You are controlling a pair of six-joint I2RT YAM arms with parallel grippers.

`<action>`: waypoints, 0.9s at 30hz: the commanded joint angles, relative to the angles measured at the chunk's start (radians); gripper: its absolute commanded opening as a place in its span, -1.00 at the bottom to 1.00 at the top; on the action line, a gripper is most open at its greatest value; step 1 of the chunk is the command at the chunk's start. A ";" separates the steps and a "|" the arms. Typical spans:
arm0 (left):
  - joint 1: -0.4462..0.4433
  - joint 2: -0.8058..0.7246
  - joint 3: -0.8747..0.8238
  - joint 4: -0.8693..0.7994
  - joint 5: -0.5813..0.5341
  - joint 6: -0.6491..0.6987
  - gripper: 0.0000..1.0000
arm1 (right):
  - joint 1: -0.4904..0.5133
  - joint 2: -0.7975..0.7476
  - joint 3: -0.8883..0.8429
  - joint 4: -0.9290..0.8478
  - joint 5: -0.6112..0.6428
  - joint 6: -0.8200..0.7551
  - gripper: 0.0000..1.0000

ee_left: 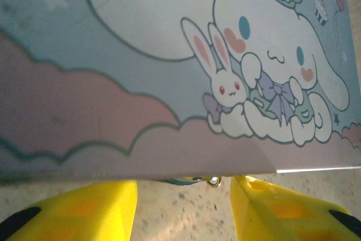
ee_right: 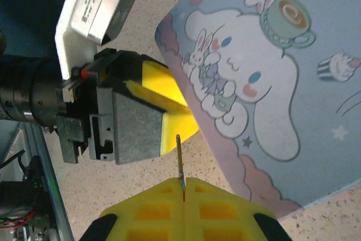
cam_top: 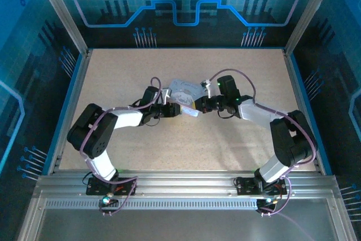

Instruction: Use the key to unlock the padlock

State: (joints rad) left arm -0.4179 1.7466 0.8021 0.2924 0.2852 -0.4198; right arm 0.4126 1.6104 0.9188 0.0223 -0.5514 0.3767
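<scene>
Yellow fingers [ee_right: 152, 210] of the right gripper [ee_right: 183, 183] sit lowest in the right wrist view, pressed together on the key [ee_right: 180, 159]. The key is a thin grey sliver standing straight up out of the seam between them. Just past its tip is the left gripper [ee_left: 184, 193], grey block and yellow finger side-on, right at the near edge of the tin [ee_right: 293, 83]. I cannot tell whether that finger touches the tin.

From the left wrist, the left gripper's two fingers are spread apart with nothing between them but speckled table [ee_left: 180, 213]. The tin's cartoon lid begins just beyond their tips. A small metal ring [ee_left: 213, 182] peeks out under the tin's edge, in line with the gap. Whether it belongs to the padlock I cannot tell, as no dark lock body is plain to see.

From above, the two grippers meet nose to nose near the middle of the table, and the tin lies just behind them on the far side.
</scene>
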 commanded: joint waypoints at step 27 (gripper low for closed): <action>0.056 0.072 0.031 0.118 0.123 0.169 0.44 | -0.028 0.260 0.230 -0.143 0.019 0.115 -0.99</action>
State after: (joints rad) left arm -0.3664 1.7958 0.8173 0.3847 0.3676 -0.2932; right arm 0.3969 1.8397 1.1275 -0.0444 -0.5537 0.4828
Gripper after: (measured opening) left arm 0.719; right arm 0.051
